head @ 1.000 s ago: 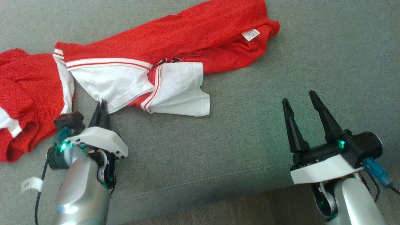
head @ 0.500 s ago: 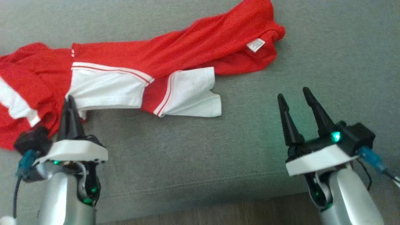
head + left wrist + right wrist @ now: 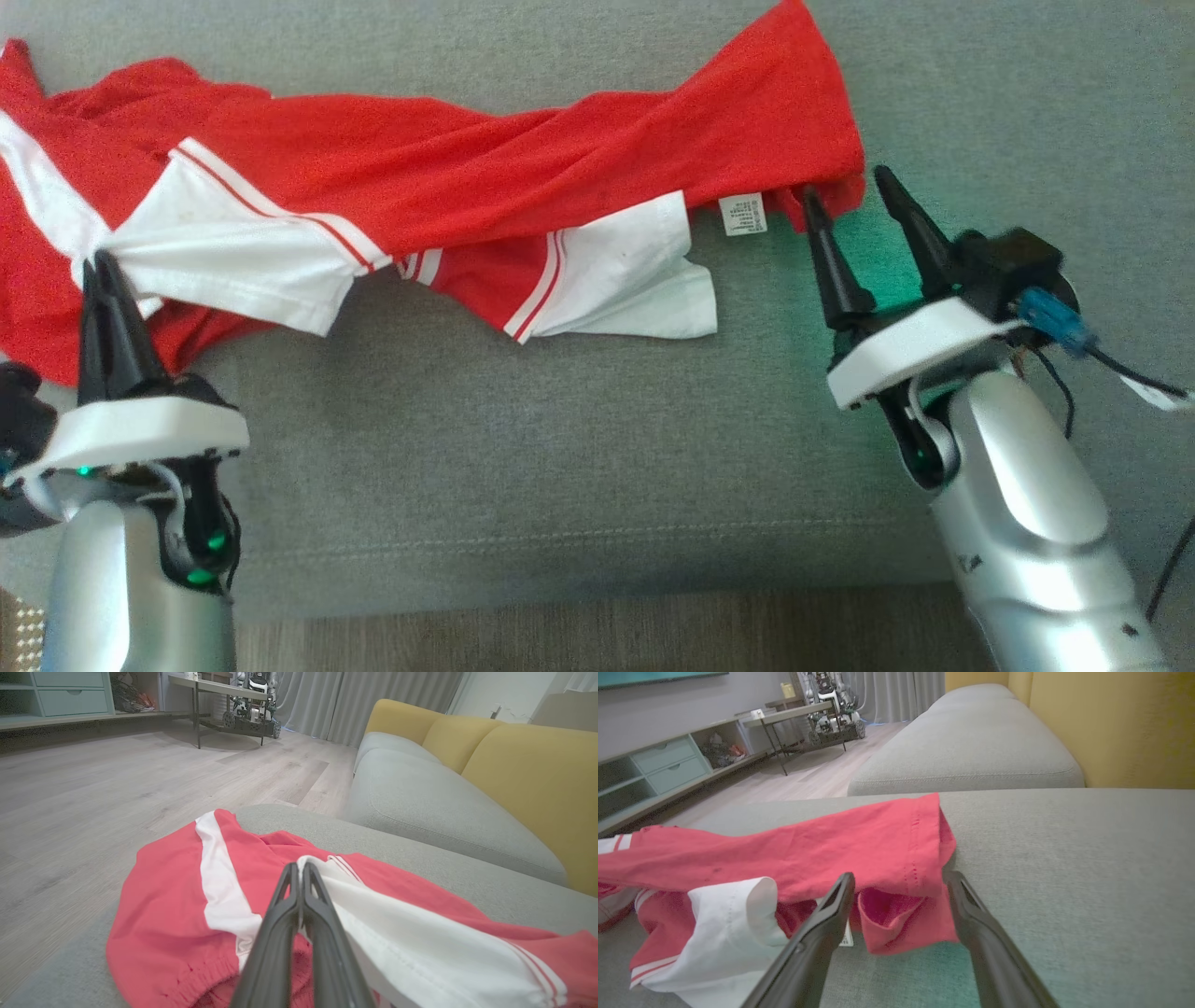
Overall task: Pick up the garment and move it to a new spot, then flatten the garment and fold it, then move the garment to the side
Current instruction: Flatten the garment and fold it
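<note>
Across a grey sofa cushion [image 3: 560, 448], a red-and-white garment [image 3: 523, 159] is lying stretched out, the left gripper [image 3: 98, 271] pinching its white panel while the right gripper [image 3: 846, 184], fingers spread, is straddling the far red corner, apparently to pull it flat.

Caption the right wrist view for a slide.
Open right gripper straddles a red corner of the garment on the grey sofa cushion.

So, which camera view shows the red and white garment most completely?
The head view: the garment lies stretched across the grey cushion, mostly in frame. The left wrist view gives the end pinched by the left gripper; the right wrist view, the red hem between the open right gripper fingers.
</note>
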### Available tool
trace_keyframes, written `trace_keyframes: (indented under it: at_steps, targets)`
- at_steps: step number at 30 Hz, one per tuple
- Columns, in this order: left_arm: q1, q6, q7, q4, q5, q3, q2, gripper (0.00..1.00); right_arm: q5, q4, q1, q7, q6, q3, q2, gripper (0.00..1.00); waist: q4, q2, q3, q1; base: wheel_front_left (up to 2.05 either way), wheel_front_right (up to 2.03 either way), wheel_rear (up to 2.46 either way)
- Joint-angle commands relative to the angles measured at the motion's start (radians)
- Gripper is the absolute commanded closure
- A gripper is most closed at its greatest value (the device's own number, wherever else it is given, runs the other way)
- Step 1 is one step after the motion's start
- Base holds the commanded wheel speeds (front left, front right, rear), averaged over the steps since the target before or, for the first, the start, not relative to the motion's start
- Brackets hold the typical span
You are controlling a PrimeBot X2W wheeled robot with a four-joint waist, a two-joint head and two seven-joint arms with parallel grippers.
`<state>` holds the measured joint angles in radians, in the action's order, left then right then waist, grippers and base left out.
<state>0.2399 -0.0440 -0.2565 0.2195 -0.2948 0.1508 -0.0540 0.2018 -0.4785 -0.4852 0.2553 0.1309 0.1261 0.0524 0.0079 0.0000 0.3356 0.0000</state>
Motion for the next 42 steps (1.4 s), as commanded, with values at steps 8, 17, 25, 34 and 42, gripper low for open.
trace_keyframes:
  at_steps: [8,17,25,34,42]
  targets:
    - [0.047,0.006,-0.005,-0.024,0.009,0.055,-0.021,1.00,-0.045,-0.026,-0.064,0.006,0.000,0.048,-0.002,0.16,0.020,0.0000,0.018,0.0000,0.00,0.00,0.00]
    - [0.066,0.029,-0.005,-0.027,0.023,0.051,-0.023,1.00,0.025,-0.006,-0.070,0.006,0.000,0.081,-0.002,1.00,0.009,0.0000,-0.014,0.0000,0.00,0.00,0.00]
    - [0.196,0.118,0.080,-0.118,-0.026,0.001,-0.074,1.00,0.172,0.064,-0.148,0.006,0.000,0.014,-0.002,1.00,-0.016,0.0000,-0.082,0.0000,0.00,0.00,0.00]
    - [0.598,0.157,0.389,-0.160,-0.132,-0.082,-0.181,1.00,0.129,-0.045,-0.508,-0.091,0.000,-0.139,0.004,1.00,-0.061,0.0000,-0.133,0.0000,0.00,0.00,0.00]
    - [0.982,0.161,0.566,0.111,-0.152,-0.157,-0.220,1.00,0.027,-0.186,-0.853,-0.222,0.000,-0.171,0.062,1.00,-0.080,0.0000,-0.019,0.0000,0.00,0.00,0.00]
